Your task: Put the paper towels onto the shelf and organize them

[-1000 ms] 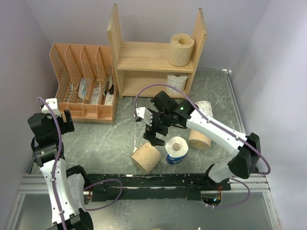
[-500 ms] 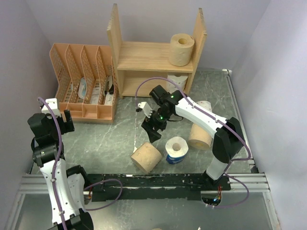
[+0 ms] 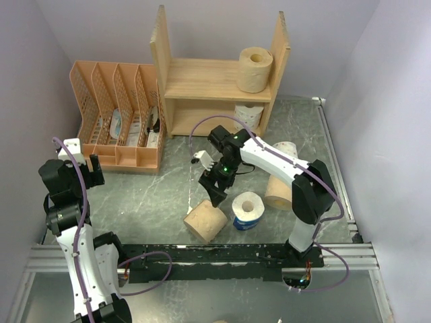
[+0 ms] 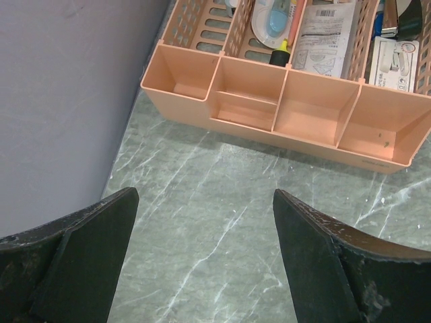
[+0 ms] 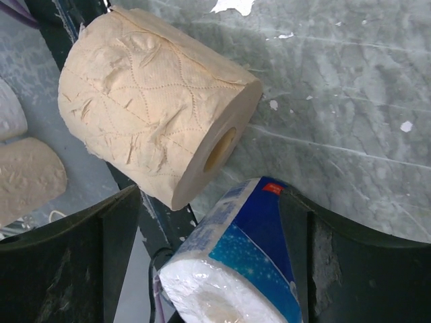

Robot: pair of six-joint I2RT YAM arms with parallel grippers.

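Observation:
The wooden shelf [image 3: 209, 81] stands at the back with a tan paper towel roll [image 3: 255, 68] on its top tier and a white one [image 3: 248, 114] below. On the table lie a tan roll [image 3: 205, 221] [image 5: 151, 108], a blue-wrapped roll [image 3: 248, 210] [image 5: 249, 262], another tan roll [image 3: 279, 193] and a white roll [image 3: 287, 149]. My right gripper [image 3: 215, 193] [image 5: 209, 195] hangs open just above the near tan and blue-wrapped rolls. The blue-wrapped roll shows between its fingers, close to the right one. My left gripper [image 3: 93, 169] [image 4: 202, 195] is open over bare table, holding nothing.
An orange lattice file organizer [image 3: 114, 114] [image 4: 283, 111] with stationery stands left of the shelf. The black rail [image 3: 222, 254] of the arm bases runs along the near edge, right in front of the near rolls. Grey walls close in both sides.
The right arm's elbow has swung in to the left while its gripper stayed over the near rolls, turned, and its jaws narrowed a little. The left arm has not moved.

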